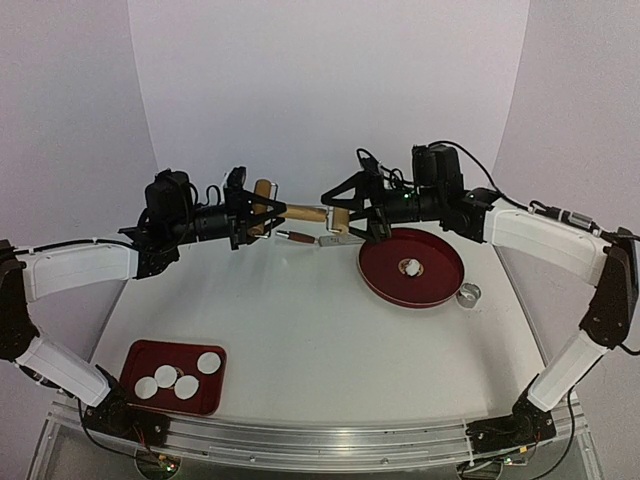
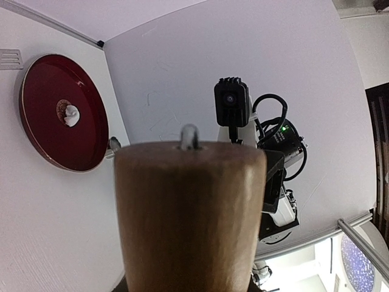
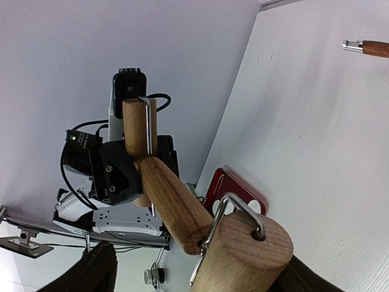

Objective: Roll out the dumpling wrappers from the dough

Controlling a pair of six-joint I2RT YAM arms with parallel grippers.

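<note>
Above the far side of the white table (image 1: 300, 330): a wooden double-ended roller (image 1: 300, 212) was held aloft, roughly level, between the two arms.
Left gripper (image 1: 258, 208): judged pinched on one end drum of the roller; its fingers were hidden in its own wrist view.
Right gripper (image 1: 343, 216): found open around the other drum, with dark fingers (image 3: 97, 271) seen at either side.
Dumpling wrappers (image 1: 186, 386): four thin white round discs were recorded on a red rectangular tray (image 1: 138, 358) at the near left, some touching, well apart from both grippers.
Dough: a small ragged white lump (image 1: 408, 267) was noted at the centre of a round red rimmed tray (image 1: 380, 275).
Handling: the dough was judged soft, light and tacky. The wrappers were judged limp and easily torn, best lifted at the rim or slid under.
Nearby: a small metal ring (image 1: 468, 295) lay beside the round tray, and a brown-handled metal spatula (image 1: 300, 238) lay beneath the roller.
</note>
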